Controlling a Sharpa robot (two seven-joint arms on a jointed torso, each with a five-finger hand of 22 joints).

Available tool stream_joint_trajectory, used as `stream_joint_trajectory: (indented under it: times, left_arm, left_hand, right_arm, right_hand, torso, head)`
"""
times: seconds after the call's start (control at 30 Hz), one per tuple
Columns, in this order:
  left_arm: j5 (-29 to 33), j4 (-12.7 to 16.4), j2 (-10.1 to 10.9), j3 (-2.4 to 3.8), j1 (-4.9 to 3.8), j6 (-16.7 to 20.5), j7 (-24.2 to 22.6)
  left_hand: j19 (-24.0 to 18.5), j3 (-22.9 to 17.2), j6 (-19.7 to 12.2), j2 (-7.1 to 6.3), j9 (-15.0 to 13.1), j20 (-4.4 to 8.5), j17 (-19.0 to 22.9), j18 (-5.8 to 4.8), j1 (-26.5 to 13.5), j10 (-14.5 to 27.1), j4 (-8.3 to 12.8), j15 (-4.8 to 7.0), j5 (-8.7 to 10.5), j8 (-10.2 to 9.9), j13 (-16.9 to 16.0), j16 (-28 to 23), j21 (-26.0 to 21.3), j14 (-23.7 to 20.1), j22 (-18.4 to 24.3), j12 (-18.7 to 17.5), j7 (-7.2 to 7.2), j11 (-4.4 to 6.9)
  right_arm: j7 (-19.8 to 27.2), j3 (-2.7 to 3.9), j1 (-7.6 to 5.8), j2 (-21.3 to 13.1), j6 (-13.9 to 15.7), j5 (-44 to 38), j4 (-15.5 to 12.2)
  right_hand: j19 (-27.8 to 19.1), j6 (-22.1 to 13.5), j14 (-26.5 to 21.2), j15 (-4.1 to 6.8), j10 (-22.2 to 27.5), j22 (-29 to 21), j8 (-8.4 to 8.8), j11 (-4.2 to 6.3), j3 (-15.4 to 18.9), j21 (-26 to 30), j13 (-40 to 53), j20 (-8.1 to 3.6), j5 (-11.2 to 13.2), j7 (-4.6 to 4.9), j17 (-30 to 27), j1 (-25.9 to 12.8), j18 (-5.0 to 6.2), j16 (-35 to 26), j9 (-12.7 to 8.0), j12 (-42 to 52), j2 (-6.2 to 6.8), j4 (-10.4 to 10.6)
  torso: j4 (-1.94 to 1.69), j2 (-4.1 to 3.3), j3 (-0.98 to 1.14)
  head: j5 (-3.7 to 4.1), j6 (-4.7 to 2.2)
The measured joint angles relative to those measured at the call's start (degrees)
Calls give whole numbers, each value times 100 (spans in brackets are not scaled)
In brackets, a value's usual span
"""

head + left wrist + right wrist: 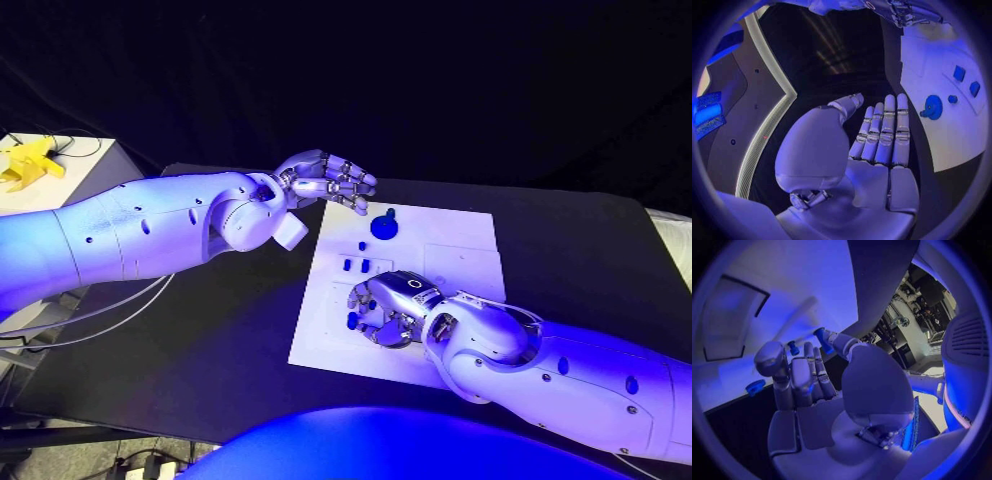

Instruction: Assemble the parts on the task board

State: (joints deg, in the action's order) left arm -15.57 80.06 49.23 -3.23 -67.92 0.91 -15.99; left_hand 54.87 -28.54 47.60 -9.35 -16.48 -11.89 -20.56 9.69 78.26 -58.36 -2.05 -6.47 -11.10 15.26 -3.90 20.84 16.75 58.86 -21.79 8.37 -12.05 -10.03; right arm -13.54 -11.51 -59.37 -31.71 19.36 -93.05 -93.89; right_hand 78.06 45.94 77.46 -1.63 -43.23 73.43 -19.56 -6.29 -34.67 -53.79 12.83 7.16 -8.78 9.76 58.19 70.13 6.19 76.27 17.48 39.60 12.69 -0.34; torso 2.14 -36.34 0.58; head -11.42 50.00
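Nearest the camera, right hand (389,308) low over the near left part of the white board (462,255), fingers curled downward. Wrist view shows a small blue peg (822,339) standing on the board just beyond the thumb tip, a second small blue piece (792,347) just beside the fingers — whether that one is held or merely lying on the board, cannot tell.

Farther back, left hand (326,181) raised at the board's far left corner, fingers straight and pressed side by side, thumb apart, holding nothing. Round blue disc (384,226) on the board just beside that hand, a tiny blue knob (952,99) next to it. Two small blue blocks (356,265) between the disc and the right hand.

Step in hand, by judgement: moving the right hand above pegs standing near the board's left edge. Next move likely calls for grasping a peg, keeping it upright, lining it over its hole and pressing straight down without sliding the board — left hand perhaps to steady the far corner.

Hidden: target hole under the right hand's fingers; lower end of the peg; faint square outlines on the board hard to read.
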Motion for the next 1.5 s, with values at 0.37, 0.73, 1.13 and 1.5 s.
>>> stream_joint_trajectory:
  times: [0.37, 0.73, 1.13, 1.5]
  left_arm:
    - [0, -21, -1, 0, 0, -8, 8]
    - [0, -68, -2, 0, 23, -20, -42]
    - [4, -64, 16, -1, 150, -19, -240]
    - [-37, 94, 92, 0, 264, -47, -290]
  left_hand:
    - [0, 0, 0, 0, 0, 0, 1, 0, 0, 0, 0, 0, 0, 0, 0, 0, 0, 0, 1, 0, 0, 0]
    - [0, 0, 0, 0, 0, 0, -15, 0, 0, 0, 0, 0, 0, 28, 0, 0, 0, 0, -8, 51, 0, 0]
    - [0, 0, 0, 0, 0, 0, -15, 0, 0, 0, 0, 0, 0, 28, -2, 0, 0, 0, -10, 51, 0, 0]
    - [-120, 127, -21, -170, 14, -75, -66, 0, -170, 42, -128, -45, 0, 67, -14, 0, -131, -162, 68, 165, -21, 0]
  right_arm:
    - [136, 5, -9, -282, 301, 45, -229]
    - [859, 73, -413, -1014, 599, 936, -635]
    - [1022, 71, -778, -2309, 133, 3091, -883]
    - [748, -11, -783, -3144, -139, 3817, -946]
  right_hand:
    - [-103, -81, -195, -9, 402, -126, 163, -9, 890, 344, -42, 41, -99, -4, -243, 206, 0, -36, -19, 251, 116, 39]
    - [34, 242, -78, 107, -605, 41, 239, 126, 897, 86, -199, -96, -178, -110, -140, 604, 0, 55, -1, 476, -107, 203]
    - [577, 805, 635, 363, -2042, 152, -210, 307, 597, -1059, 2073, -328, -127, -289, 1365, 401, -94, 667, 254, 2336, -197, 496]
    - [587, 699, 649, 378, -2575, 151, -161, 400, 651, -1088, 3439, -338, -142, -282, 1676, 148, -94, 888, 245, 3050, -124, 706]
  torso:
    - [0, 1, 0]
    - [5, 20, -7]
    - [36, 113, -13]
    - [81, 195, 19]
  head:
    - [47, 0]
    - [221, 0]
    - [750, 0]
    - [1129, 0]
